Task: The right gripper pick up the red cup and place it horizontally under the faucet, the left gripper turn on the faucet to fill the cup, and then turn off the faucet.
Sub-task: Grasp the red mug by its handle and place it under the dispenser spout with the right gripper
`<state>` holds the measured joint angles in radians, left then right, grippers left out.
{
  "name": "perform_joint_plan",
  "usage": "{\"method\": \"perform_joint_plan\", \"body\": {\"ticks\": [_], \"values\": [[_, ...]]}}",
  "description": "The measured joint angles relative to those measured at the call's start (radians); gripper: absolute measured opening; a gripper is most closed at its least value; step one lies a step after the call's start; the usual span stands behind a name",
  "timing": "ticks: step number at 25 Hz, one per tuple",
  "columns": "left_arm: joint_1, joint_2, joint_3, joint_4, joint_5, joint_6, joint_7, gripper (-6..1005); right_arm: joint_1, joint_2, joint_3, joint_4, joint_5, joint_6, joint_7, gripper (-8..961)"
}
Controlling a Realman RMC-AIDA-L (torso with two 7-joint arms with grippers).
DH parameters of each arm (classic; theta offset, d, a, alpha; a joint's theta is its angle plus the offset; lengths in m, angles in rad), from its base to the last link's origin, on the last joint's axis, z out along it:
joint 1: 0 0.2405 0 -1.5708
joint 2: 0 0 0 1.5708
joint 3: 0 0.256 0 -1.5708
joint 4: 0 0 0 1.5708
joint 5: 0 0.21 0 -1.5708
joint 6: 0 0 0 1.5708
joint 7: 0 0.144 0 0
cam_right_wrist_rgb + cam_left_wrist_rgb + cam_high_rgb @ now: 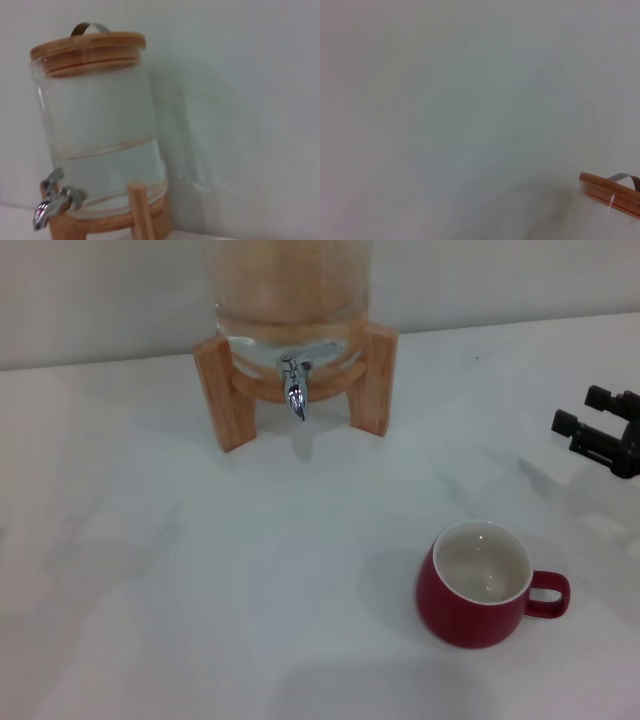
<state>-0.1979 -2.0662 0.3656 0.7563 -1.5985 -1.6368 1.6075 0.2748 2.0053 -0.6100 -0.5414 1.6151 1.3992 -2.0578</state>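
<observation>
The red cup (485, 585) stands upright on the white table (200, 570) at the front right, white inside showing, handle turned to the right. The chrome faucet (295, 385) sticks out of the glass dispenser jar (290, 300) on its wooden stand (225, 390) at the back middle. It also shows in the right wrist view (52, 200), with the jar (100, 140) about half full of water. My right gripper (581, 409) is open and empty at the right edge, behind and to the right of the cup. My left gripper is out of view.
A pale wall (100, 300) runs behind the table. The left wrist view shows the wall and only a corner of the jar's wooden lid (612, 192) with its metal handle.
</observation>
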Motion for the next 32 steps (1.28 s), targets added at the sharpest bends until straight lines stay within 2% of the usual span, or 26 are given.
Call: {"method": "perform_joint_plan", "body": {"ticks": [10,15,18,22,32], "values": [[0.002,0.002,-0.002,0.0,0.002,0.003,0.0,886,-0.124,-0.003,0.007,-0.113,-0.031,0.068,0.003,661],[0.001,0.008,-0.002,0.0,0.003,0.003,0.0,885,-0.175,-0.003,0.142,-0.119,-0.024,0.111,0.085,660],[-0.004,0.009,-0.002,0.0,0.003,0.004,0.0,885,-0.196,-0.002,0.176,-0.115,-0.028,0.146,0.081,660],[-0.008,0.009,-0.001,0.0,0.003,0.002,-0.001,885,-0.209,-0.001,0.174,-0.114,-0.075,0.193,0.002,660],[-0.035,0.014,0.005,0.0,0.002,0.001,-0.013,886,-0.209,-0.001,0.173,-0.049,-0.28,0.199,-0.111,656]]}}
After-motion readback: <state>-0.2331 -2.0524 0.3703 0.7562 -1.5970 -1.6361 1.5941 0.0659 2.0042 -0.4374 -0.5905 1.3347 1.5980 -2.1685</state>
